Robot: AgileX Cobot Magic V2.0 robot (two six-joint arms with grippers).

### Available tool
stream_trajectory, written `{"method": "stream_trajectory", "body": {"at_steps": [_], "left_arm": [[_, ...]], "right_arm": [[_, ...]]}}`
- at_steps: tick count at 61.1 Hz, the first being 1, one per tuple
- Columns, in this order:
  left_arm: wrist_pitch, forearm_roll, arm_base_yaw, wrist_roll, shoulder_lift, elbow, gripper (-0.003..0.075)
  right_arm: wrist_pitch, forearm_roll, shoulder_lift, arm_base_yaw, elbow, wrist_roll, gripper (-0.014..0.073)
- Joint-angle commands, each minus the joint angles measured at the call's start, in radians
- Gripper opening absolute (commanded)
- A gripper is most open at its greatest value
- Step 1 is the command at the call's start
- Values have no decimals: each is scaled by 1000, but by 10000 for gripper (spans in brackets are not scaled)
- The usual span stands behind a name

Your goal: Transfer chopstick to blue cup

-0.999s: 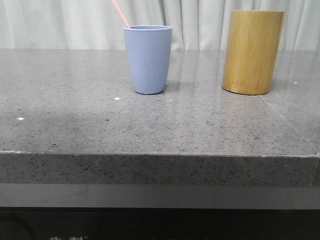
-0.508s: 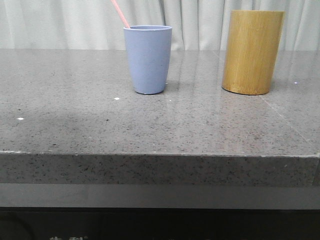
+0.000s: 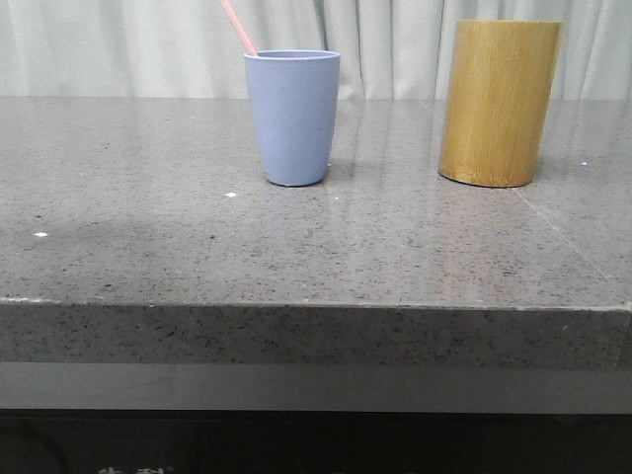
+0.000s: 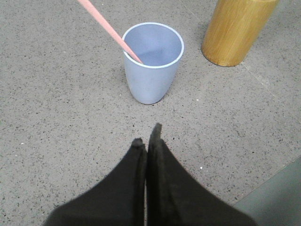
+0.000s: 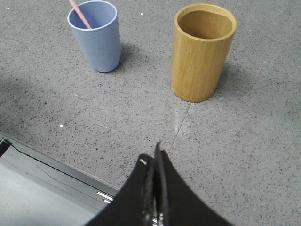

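Nothing was moved since earlier: the chopstick [image 4: 110, 31] was leaned inside the blue cup [image 4: 152, 70]. Both end effectors, left [image 4: 147, 136] and right [image 5: 153, 155], were closed empty. It was judged light, stiff, slippery; best gripped near its protruding end.

The chopstick [image 3: 238, 27] ran off the top edge of the front view, so its upper end was cut off, and its lower part was hidden behind the wall of the blue cup [image 3: 292, 117]. In the left wrist view its upper end again left the frame. The bamboo holder [image 4: 236, 28] was cropped there at its rim (its opening could not be seen). The curtain [image 3: 118, 44] behind was cut off along the top.
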State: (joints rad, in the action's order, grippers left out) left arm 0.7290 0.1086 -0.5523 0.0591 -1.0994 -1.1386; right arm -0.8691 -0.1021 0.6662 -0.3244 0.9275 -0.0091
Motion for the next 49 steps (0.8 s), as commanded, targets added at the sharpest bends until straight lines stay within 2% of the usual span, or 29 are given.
{"method": "stream_trajectory", "body": {"at_steps": [1,30,35,40,49], "left_arm": [[-71,5,2,0,16,-27,-19],[-69,3,2,0,8,-27,-19],[-68,-65,9,2,39,-27,-19],[-86,-79,48,2,86,-4,-19],[-206,-79,163,2,197,111,-19]], "right_arm": [[58,6,-1,3,25,0,-68],[58,6,-1,3,25,0,-68],[58,6,-1,3,25,0,-68],[58,6,-1,3,25,0,-68],[58,6,-1,3,25,0,-68]]}}
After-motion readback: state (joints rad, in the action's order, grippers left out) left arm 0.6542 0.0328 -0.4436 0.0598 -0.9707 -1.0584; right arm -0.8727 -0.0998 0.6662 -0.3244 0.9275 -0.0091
